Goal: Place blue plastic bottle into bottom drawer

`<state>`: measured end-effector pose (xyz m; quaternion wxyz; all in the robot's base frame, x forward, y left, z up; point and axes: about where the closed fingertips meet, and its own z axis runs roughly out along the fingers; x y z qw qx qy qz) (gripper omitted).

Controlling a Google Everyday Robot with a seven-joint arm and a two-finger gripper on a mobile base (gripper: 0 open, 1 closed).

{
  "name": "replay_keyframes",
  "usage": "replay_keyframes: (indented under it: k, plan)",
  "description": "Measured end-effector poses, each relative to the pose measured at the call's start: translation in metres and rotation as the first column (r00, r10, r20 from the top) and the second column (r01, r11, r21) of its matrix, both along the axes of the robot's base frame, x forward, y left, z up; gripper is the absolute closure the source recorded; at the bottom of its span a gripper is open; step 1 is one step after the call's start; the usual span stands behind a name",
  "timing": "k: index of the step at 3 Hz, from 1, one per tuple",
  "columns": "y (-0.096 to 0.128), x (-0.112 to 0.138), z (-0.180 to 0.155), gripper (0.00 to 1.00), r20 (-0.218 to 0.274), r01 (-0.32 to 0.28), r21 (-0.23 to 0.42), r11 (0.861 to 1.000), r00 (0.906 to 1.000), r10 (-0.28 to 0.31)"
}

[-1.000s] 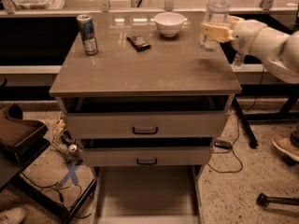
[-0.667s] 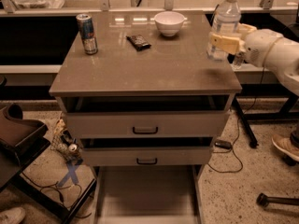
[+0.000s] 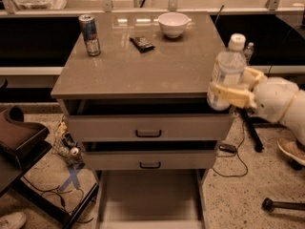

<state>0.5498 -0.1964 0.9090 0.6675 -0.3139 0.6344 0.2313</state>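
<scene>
Currently the gripper [image 3: 232, 93] sits just off the tabletop's [image 3: 143, 70] right edge, near the front-right corner. Its fingers are clamped around the lower body of the blue plastic bottle [image 3: 228, 73]. The bottle is roughly upright, white cap up, held beside that edge. The bottom drawer [image 3: 147, 199] is pulled out below the front edge, grey floor showing. A can [image 3: 90, 35] stands near the back-left corner, and a bowl [image 3: 173, 24] sits by the back edge.
</scene>
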Motion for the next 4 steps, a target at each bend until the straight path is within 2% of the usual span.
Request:
replay_keyframes:
  k: [1, 2, 3, 4]
  plan:
    - [0.002, -0.049, -0.027, 1.0, 0.032, -0.092, 0.029, 0.995, 0.9954, 0.091]
    - [0.023, -0.067, -0.08, 1.0, 0.055, -0.214, 0.108, 0.971, 0.9763, 0.209]
    - [0.023, -0.067, -0.08, 1.0, 0.055, -0.214, 0.108, 0.971, 0.9763, 0.209]
    - [0.038, -0.062, -0.096, 1.0, 0.041, -0.237, 0.099, 0.966, 0.9713, 0.234]
